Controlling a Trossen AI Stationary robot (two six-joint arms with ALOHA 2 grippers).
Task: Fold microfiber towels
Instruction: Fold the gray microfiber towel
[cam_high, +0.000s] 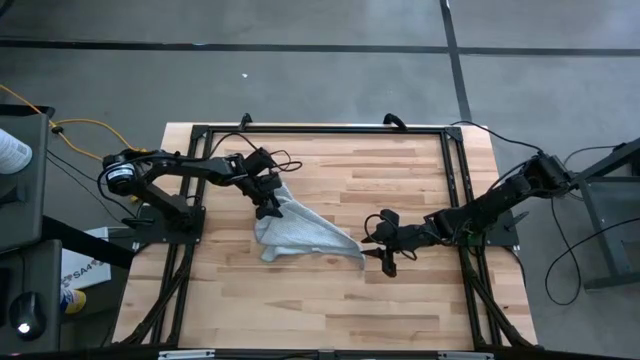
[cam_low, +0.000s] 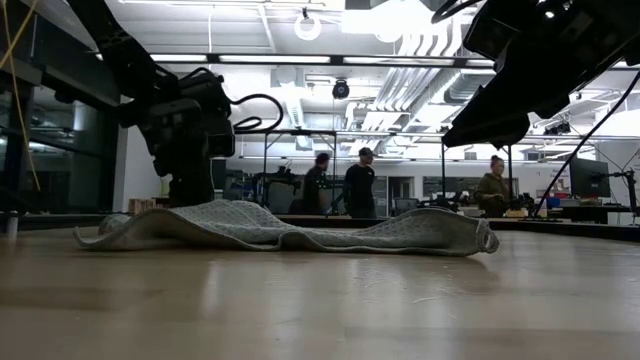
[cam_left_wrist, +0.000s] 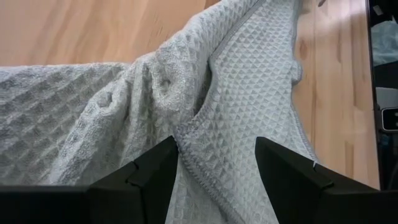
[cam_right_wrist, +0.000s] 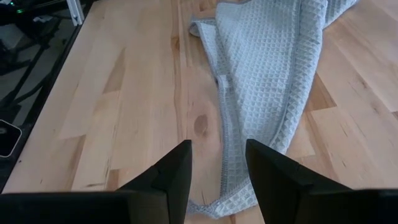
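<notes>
Hovering my left pincer open over crumpled towel | right pincer open at corner hem | not pinching hems yet

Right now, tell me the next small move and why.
Probably lower the right gripper onto the towel corner just ahead of its open fingers and close. The towel lies crumpled on the table, and the left gripper is already at its far end.

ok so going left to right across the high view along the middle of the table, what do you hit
left gripper at the towel's upper left edge → microfiber towel, crumpled → right gripper just past the towel's right corner, fingers open
</notes>
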